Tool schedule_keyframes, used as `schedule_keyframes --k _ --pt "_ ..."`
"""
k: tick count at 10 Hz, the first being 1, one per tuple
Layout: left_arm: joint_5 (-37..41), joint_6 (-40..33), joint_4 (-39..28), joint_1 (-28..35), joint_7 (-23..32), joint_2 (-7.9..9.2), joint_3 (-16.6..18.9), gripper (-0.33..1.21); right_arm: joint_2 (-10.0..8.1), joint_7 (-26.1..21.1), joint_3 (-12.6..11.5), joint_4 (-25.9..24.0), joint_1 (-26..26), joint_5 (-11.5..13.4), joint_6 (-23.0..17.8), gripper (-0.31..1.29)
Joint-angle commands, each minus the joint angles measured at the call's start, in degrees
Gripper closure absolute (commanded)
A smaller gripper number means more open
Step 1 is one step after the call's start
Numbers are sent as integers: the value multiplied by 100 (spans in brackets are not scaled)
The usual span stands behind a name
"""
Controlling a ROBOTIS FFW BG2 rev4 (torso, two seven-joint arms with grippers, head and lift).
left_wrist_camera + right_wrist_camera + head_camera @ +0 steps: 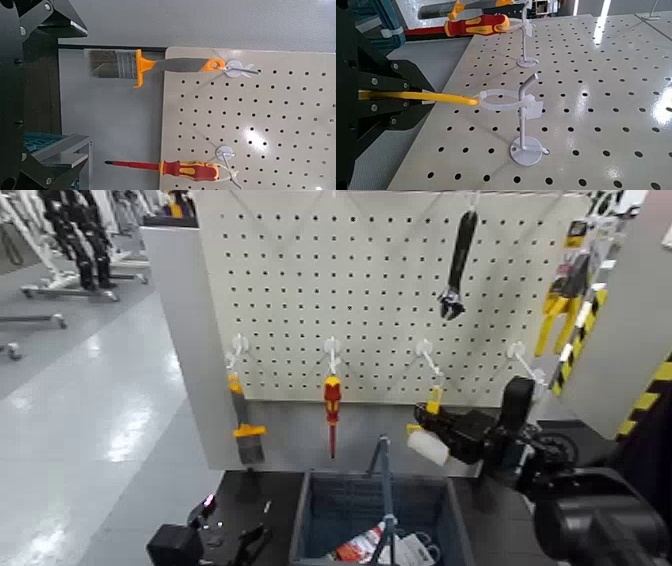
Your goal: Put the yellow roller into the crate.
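Note:
The yellow roller [434, 402] hangs by a white loop from a pegboard hook [526, 119], its white sleeve [428, 447] at the lower end. My right gripper [442, 430] is shut on it. In the right wrist view the black fingers [391, 75] clamp the yellow handle [447, 97], and its loop is still around the hook. The dark blue-grey crate [320, 490] stands below the board with its handle bar [384, 480] upright. My left gripper [215, 538] rests low at the crate's left, open and empty [79, 87].
An orange-handled brush [240, 428] [135, 67] and a red-and-yellow screwdriver [332, 405] [184, 168] hang on hooks left of the roller. A black wrench [458, 265] hangs higher up. Some items lie in the crate. Yellow tools [560, 305] hang at the right.

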Motion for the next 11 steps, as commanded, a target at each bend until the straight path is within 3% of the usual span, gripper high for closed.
schedule_keyframes --k 1,7,11 --pt "0 0 19 -3 0 0 -1 20 26 79 -79 -259 147 -28 83 125" --pt "0 -9 19 -3 -9 0 8 20 122 167 -334 -1384 683 -28 505 125" --pt "0 -9 10 6 -9 18 -1 20 246 140 -712 -2298 1210 -19 786 125"
